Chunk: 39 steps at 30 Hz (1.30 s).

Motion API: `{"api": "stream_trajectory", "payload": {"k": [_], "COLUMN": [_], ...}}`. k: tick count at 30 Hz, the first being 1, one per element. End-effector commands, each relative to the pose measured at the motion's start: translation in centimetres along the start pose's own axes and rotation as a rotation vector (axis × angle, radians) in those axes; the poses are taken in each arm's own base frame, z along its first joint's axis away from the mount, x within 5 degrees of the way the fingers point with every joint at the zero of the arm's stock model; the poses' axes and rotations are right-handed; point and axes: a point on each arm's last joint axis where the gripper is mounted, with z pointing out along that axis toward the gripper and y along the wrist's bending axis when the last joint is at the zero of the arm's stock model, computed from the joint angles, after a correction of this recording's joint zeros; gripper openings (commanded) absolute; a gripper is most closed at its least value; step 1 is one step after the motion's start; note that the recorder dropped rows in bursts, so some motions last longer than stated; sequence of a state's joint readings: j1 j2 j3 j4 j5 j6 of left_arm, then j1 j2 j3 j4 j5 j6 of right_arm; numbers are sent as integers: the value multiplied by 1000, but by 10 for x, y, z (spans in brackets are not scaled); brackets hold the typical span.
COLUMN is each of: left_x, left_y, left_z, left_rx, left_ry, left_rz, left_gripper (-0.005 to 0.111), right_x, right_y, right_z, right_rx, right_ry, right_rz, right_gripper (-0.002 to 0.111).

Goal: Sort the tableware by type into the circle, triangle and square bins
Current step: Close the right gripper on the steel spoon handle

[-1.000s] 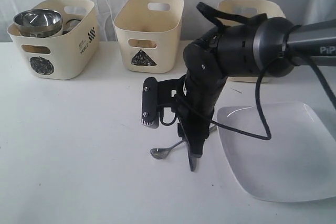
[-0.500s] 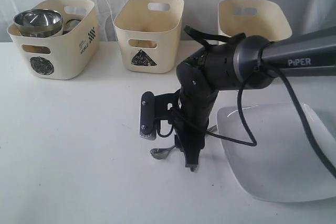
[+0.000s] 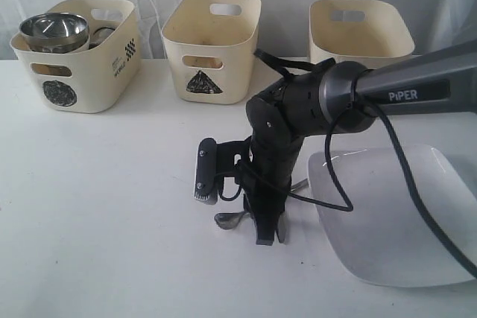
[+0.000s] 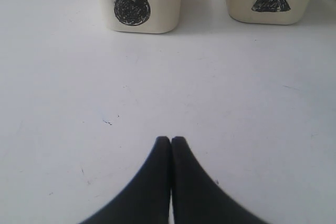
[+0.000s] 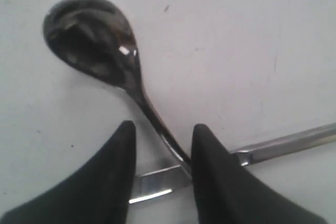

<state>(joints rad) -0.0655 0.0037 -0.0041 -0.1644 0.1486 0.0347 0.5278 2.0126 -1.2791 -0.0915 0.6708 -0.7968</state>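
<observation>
Steel spoon (image 3: 227, 219) lay at the table's (image 3: 104, 206) front middle, near the plate (image 3: 395, 221) at the front right corner, with the right gripper (image 3: 268, 236) down over its handle. The circle bin (image 3: 74, 72), triangle bin (image 3: 209, 50) and square bin (image 3: 358, 27) lined the back edge.

From the left wrist, the left gripper (image 4: 171, 141) was clenched shut above the table.

From the right wrist, the right gripper's jaws stood apart astride the spoon's handle, one finger (image 5: 210, 171) touching it, not clamped.
</observation>
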Motion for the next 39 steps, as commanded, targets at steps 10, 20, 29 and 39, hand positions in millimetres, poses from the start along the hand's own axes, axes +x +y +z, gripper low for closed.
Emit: {"api": "stream_trajectory", "payload": {"k": [10,20,29,39], "left_x": [1,1,1,1], "left_y": [0,0,0,0], "left_z": [0,0,0,0], "left_rx": [8,8,8,8], "left_ry": [2,2,2,2], "left_rz": [-5,-5,-5,-5], "left_gripper": [0,0,0,0], "right_x": [-21,-22,-16,-15], "right_y": [-2,-16,-12,-11], "right_z": [-11,-29,-30,-30], "right_rx": [-87,-39,-76,-86], "right_ry": [-128,-19,54,55], "right_rz": [291,288,137,0], "right_gripper": [0,9,51,49]}}
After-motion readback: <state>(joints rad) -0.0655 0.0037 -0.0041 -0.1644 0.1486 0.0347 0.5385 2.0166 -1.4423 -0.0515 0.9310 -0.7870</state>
